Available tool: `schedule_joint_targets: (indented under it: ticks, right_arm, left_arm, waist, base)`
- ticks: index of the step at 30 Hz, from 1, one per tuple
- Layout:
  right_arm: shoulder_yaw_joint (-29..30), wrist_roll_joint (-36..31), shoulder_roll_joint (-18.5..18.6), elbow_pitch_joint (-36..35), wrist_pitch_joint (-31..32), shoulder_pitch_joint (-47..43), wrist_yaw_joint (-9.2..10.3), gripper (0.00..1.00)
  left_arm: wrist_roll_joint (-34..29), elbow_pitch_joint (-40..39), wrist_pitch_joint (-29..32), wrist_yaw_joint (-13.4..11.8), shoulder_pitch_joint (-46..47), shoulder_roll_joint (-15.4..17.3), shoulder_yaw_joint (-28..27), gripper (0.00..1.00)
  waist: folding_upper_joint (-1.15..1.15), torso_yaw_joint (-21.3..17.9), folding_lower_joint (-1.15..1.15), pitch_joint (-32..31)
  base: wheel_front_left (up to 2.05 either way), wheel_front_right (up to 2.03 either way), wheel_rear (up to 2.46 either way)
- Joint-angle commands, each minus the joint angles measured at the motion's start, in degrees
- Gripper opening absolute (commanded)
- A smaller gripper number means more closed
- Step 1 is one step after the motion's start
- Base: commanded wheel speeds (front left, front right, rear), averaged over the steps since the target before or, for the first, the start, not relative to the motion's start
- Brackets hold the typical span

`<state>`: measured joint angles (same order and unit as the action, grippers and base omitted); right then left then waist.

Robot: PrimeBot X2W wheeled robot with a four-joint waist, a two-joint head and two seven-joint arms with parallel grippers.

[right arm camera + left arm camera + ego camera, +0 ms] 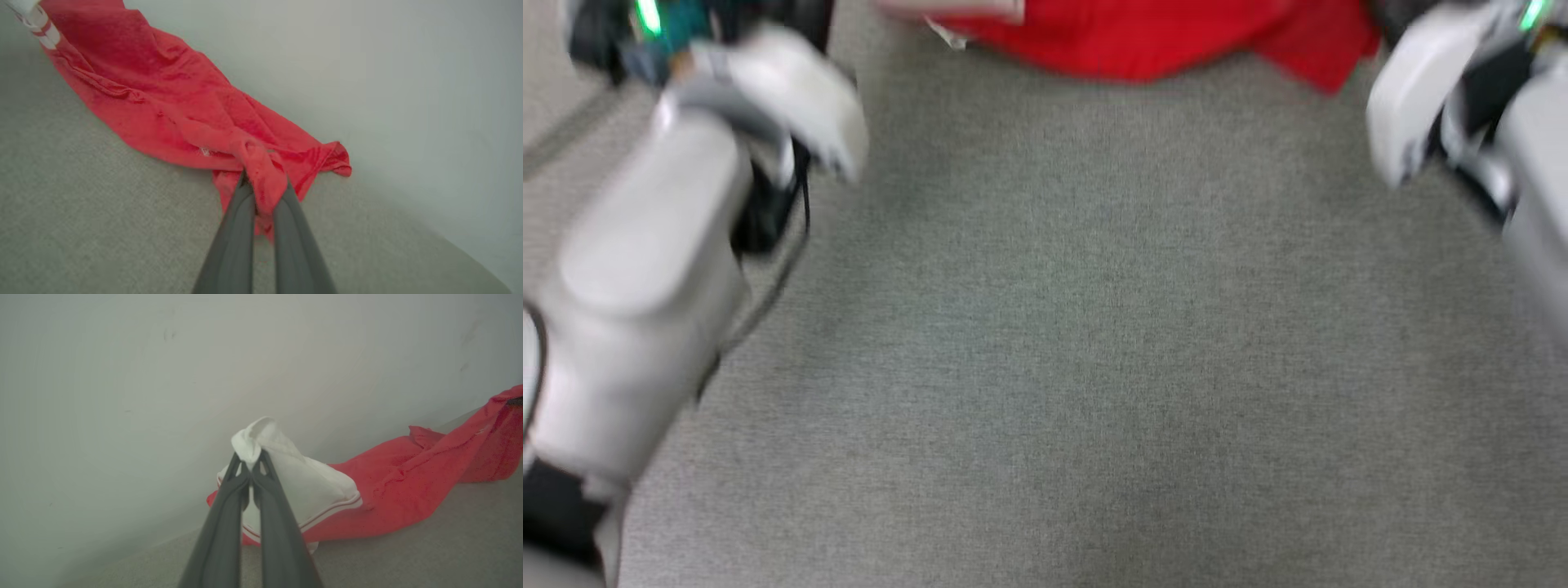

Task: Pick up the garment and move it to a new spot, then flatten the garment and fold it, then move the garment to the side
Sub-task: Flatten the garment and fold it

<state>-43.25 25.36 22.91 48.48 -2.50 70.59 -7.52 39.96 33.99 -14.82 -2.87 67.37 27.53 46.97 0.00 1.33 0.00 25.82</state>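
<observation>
A: Nearest first, pls?
B: Grey cloth-covered table top close in, head view blurred. Pale left forearm (pixel 645 269) low at left, right forearm (pixel 1421 98) high at right edge.
A: Pincers?
B: Left pincer (pixel 250 460) clamped on a bunch of white sleeve (pixel 314 482), fingers pressed together, cloth poking out above tips. Right pincer (pixel 265 185) pinched tight on a red fold, prob. near hem; can't confirm which edge.
A: Garment location?
B: Garment (pixel 163 102) farther out on the table, slung between both pincers, bunched + creased, close against pale wall (pixel 122 375). Head view: red strip at top edge, between the forearms.
A: Handling?
B: Going by the drape: light, soft, limp jersey. No stiffness, so sags between grips; prob. stretches if pulled hard. Not fragile. Some drag on table top likely, esp. where the middle rests on it.
A: Where to take hold?
B: Two pts well apart: sleeve/shoulder on one side, hem on the other, approx. as now. Thick bunch holds better than a single layer; striped trim edge prob. gives a firmer bite.
A: Stage?
B: Looks like pick-up/move step. Flatten + fold not yet done, judging by the creases.
A: Risks?
B: Thin pinch slipping out under tension; middle dragging + re-wrinkling; sleeve twisting under the body when laid down. Needs even lift on both sides.
</observation>
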Motion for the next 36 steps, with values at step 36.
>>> schedule_joint_targets:
  ticks: [36]
  right_arm:
    - [13.4,11.6,19.6,-38.1,10.8,-73.9,0.06,0.00]
  left_arm:
    - [13.2,-33.0,4.2,-16.3,-70.3,14.3,6.9,0.00]
  waist:
    - [0.00,2.1,0.00,-27.5]
  base:
    - [0.00,0.00,0.00]
